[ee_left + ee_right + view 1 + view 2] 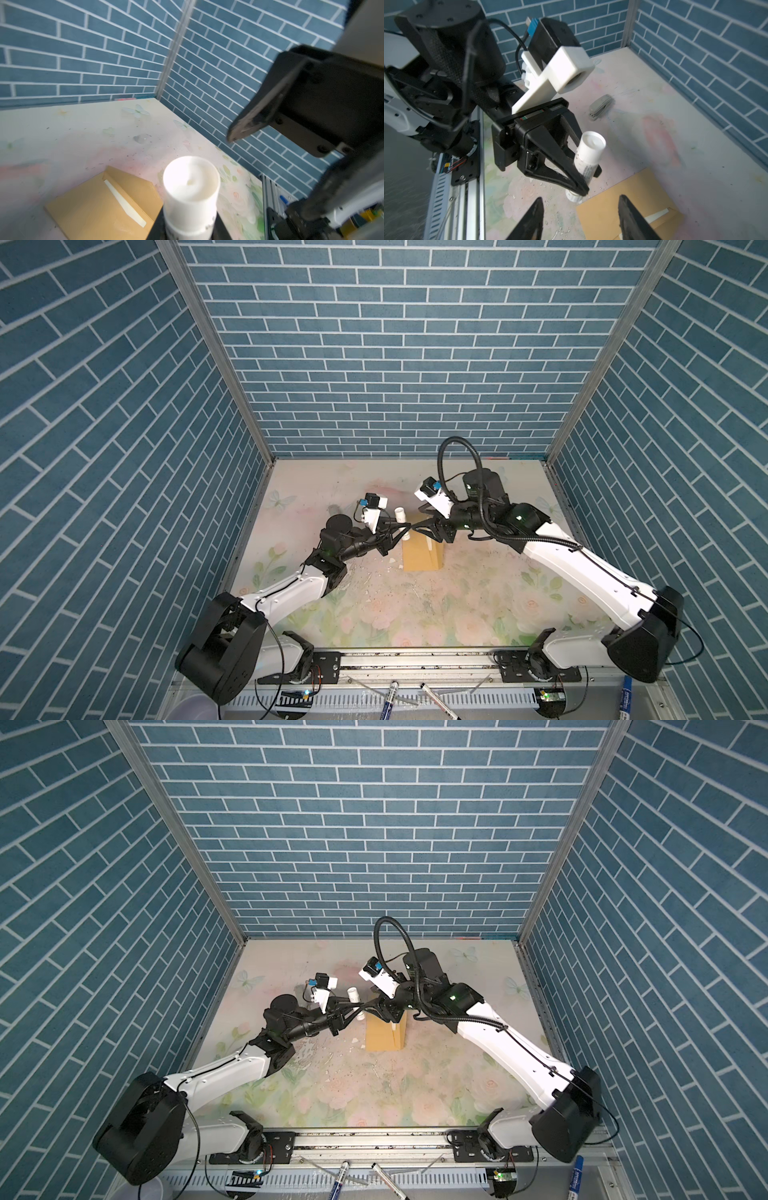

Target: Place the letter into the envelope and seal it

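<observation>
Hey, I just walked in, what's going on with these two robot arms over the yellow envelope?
The left gripper is clamped on a white tube, probably a glue stick, held in the air near the far end of the yellow envelope lying on the table. The right gripper faces it with jaws open and empty. The envelope's flap stands partly raised, not sealed, with a pale strip along its fold. The letter itself isn't plainly visible.
</observation>
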You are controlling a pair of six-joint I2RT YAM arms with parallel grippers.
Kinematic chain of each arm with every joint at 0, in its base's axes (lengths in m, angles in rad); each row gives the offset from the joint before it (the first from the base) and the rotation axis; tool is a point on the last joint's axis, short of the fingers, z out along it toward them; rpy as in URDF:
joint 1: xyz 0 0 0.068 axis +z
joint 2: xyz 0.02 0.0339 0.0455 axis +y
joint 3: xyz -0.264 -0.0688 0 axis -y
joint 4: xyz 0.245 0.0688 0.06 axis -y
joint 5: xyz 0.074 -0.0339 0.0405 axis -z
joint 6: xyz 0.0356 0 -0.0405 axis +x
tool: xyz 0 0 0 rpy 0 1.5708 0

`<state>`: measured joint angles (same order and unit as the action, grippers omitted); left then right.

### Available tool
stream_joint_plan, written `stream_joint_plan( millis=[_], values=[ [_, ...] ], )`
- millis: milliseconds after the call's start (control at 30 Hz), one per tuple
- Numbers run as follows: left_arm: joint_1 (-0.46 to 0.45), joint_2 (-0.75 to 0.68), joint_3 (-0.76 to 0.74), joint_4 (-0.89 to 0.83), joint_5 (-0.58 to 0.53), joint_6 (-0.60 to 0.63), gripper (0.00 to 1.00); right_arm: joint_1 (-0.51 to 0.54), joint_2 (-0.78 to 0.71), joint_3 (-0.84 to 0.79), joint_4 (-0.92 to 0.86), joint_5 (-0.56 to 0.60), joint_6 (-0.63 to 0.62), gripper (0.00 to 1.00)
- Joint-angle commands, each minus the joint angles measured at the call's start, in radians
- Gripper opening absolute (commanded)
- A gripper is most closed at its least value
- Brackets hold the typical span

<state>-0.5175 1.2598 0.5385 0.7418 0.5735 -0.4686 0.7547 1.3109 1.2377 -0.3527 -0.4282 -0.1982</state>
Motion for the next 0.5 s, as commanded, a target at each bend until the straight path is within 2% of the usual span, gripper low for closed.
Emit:
stream_joint_plan(
  millis=[0, 200, 333, 467],
  values=[
    [-0.010, -0.052, -0.019, 0.067, -0.219, -0.140, 0.00, 0.005, -0.069, -0.115, 0.230, 0.107, 0.050, 0.62],
    [-0.057, -0.112, -0.025, 0.010, -0.462, -0.331, 0.00, 0.012, -0.088, -0.295, 0.506, 0.167, 0.071, 0.68],
    [-0.068, -0.132, -0.024, -0.031, -0.540, -0.460, 0.00, 0.038, -0.062, -0.409, 0.756, 0.183, 0.049, 0.67],
    [-0.069, -0.129, -0.009, -0.067, -0.549, -0.528, 0.00, 0.080, -0.008, -0.441, 0.876, 0.223, 0.006, 0.66]
  ],
)
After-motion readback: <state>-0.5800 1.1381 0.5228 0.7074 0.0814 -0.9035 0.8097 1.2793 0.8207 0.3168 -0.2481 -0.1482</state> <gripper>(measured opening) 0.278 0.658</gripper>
